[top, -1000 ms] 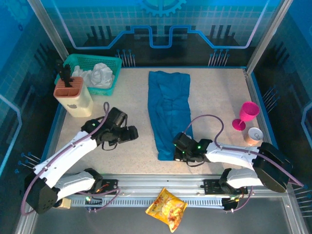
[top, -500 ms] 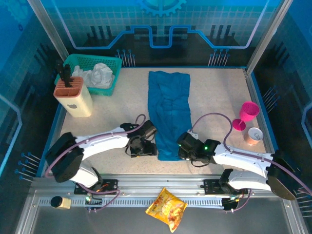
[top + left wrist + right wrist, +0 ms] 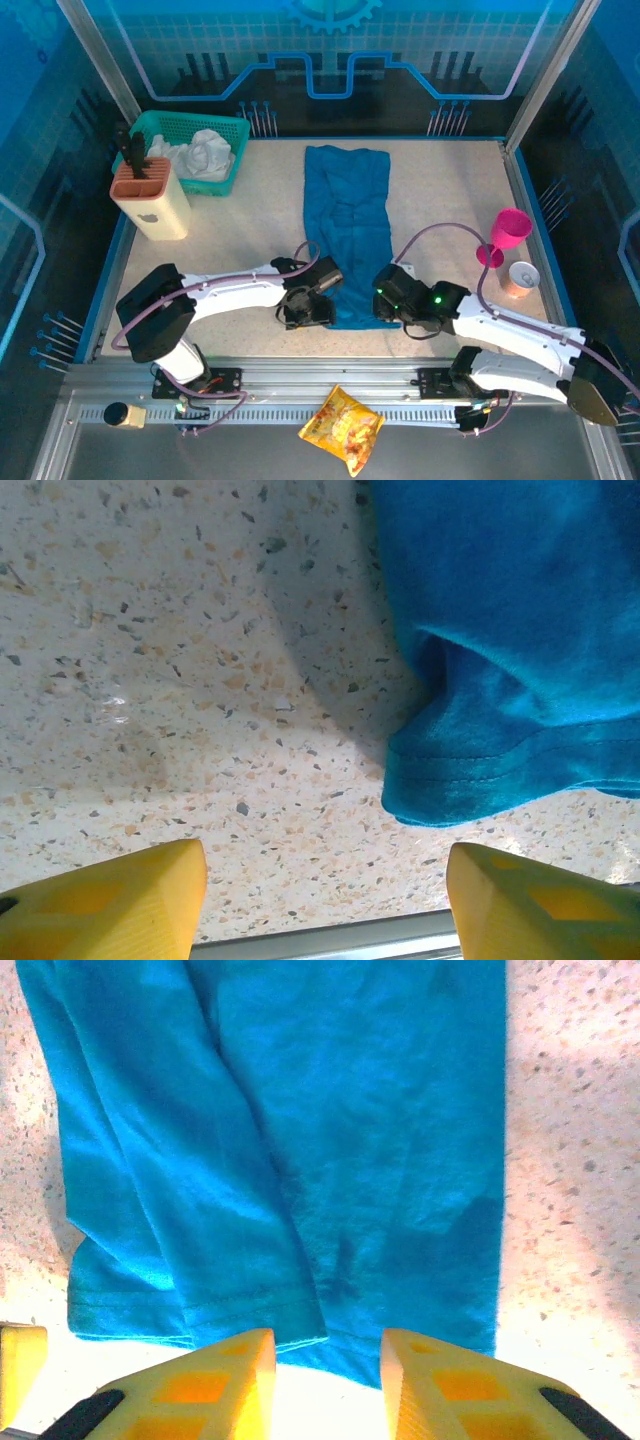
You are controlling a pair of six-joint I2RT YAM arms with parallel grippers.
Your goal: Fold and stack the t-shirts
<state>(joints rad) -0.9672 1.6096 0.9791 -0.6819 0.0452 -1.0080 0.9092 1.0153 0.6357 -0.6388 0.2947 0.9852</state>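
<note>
One teal-blue t-shirt (image 3: 346, 225) lies as a long narrow strip down the middle of the table, its hem toward the arms. My left gripper (image 3: 309, 306) sits low at the hem's left corner. In the left wrist view it (image 3: 325, 905) is open over bare tabletop, with the hem corner (image 3: 480, 770) just ahead and to the right. My right gripper (image 3: 386, 301) is at the hem's right side. In the right wrist view it (image 3: 328, 1375) is open by a narrow gap, and the t-shirt's hem (image 3: 350, 1140) lies just past the fingertips, with nothing between them.
A teal basket (image 3: 232, 128) with white cloth and a tan holder (image 3: 152, 205) stand at the back left. A pink cup (image 3: 508, 232) and a small round cup (image 3: 522, 277) stand at the right edge. A snack bag (image 3: 342, 428) lies on the front rail.
My left arm swung right from the table's left side to the shirt's near left corner, jaws narrowing a little. My right gripper went from shut to open and shifted slightly right.
</note>
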